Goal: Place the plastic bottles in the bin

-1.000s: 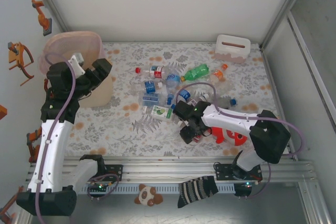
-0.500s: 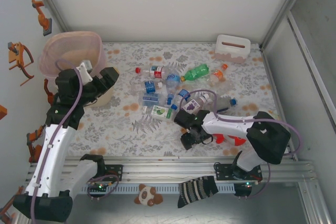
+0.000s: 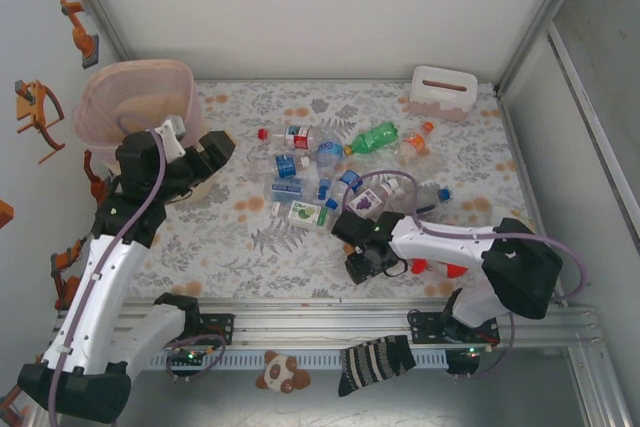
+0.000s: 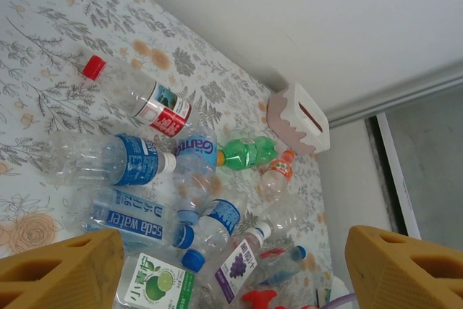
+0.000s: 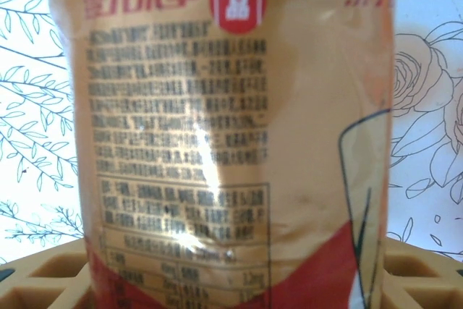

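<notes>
Right claw [image 3: 360,269] narrower than a second ago, both fingers [image 5: 43,284] against gold-labelled bottle [image 5: 239,128] between them.

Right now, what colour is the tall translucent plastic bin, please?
Pale pink; the bin shows best from the top camera.

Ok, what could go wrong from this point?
1. The gold-labelled bottle sits between the right gripper's fingers, but its glossy wrap could slip on lifting.
2. The bin stands at the far left beside the open left gripper, so carrying the bottle across might mean clipping that arm or the bottle pile.
</notes>
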